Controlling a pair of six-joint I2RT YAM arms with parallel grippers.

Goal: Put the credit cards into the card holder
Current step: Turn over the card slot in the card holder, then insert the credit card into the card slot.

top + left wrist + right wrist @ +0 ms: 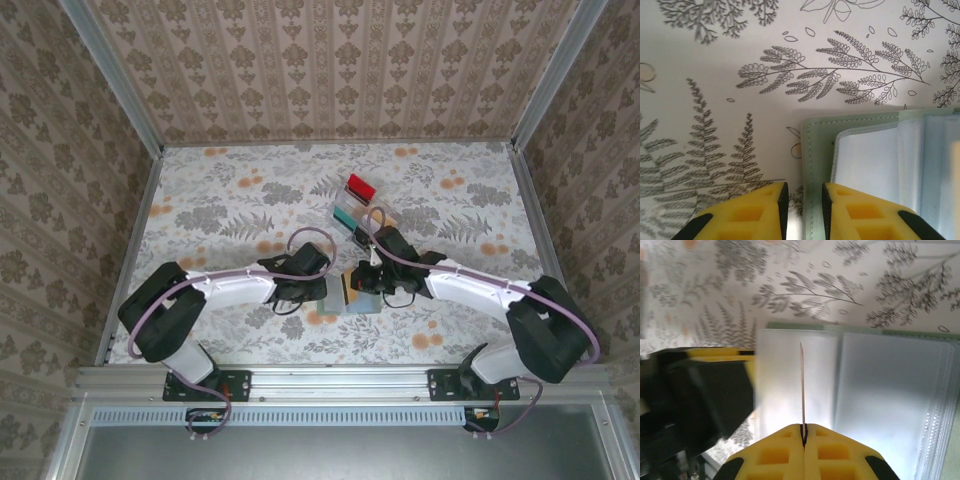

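Right gripper (803,427) clamps credit card (802,385) over card holder (880,390).
Left gripper (805,192) barely parted; holder could slide, card jamming.

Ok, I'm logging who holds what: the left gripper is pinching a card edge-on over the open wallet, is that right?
Not quite. It is the right gripper that is pinching the card edge-on over the open wallet, as the right wrist view shows. The left gripper holds no card.

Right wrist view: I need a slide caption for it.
Right gripper, jaws shut on an edge-on credit card, above the open card holder.
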